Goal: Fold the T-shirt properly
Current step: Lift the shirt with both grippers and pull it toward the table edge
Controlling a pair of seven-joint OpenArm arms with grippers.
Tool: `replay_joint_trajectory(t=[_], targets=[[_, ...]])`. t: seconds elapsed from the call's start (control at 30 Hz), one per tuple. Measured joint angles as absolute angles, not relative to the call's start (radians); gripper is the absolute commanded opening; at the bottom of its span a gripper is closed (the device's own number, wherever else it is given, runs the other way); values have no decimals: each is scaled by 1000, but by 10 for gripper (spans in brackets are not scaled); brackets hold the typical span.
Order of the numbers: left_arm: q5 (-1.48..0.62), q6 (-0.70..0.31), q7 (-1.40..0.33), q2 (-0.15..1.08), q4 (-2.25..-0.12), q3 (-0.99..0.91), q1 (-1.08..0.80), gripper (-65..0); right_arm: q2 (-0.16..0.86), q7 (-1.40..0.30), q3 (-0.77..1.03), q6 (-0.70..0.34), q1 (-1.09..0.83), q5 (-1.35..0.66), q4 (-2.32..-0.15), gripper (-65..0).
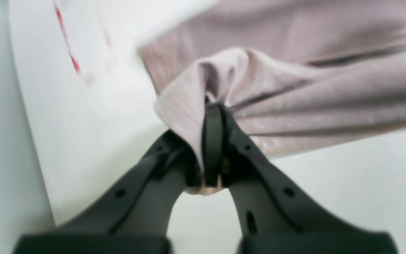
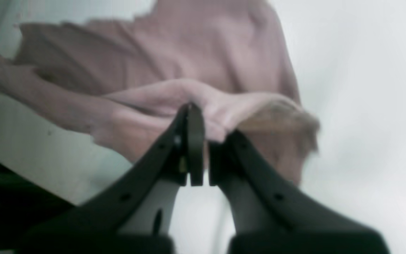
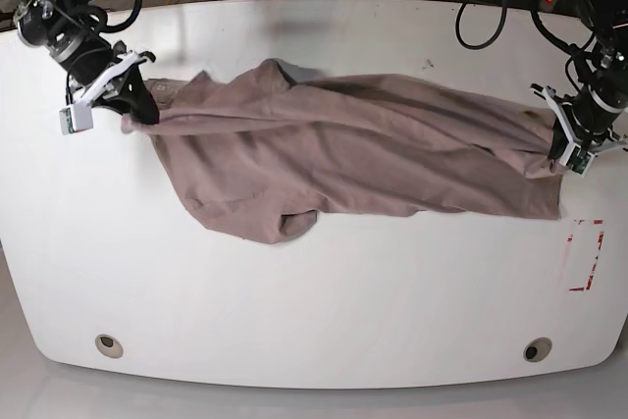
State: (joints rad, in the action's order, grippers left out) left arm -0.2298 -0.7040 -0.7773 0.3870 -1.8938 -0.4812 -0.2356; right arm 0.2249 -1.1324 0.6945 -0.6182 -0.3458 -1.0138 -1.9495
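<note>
White table (image 3: 314,291); mauve T-shirt (image 3: 343,159) stretched, apparently rumpled.

Both wrist views blurred; T-shirt (image 1: 294,98) cropped.

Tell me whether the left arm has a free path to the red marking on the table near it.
Probably not yet. The left gripper is shut on the T-shirt, stretched toward the right gripper. The red marking lies uncovered nearby, but reaching it means releasing or dragging cloth.

1 overhead view – 2 close wrist views
</note>
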Motion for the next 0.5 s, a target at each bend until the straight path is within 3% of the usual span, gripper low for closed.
replay_joint_trajectory(t=[0.5], targets=[[-222,-704,-791,388,-1884,-456,-183,-646,299,-1138,622,-618,-37,-1000,-1511,-650]])
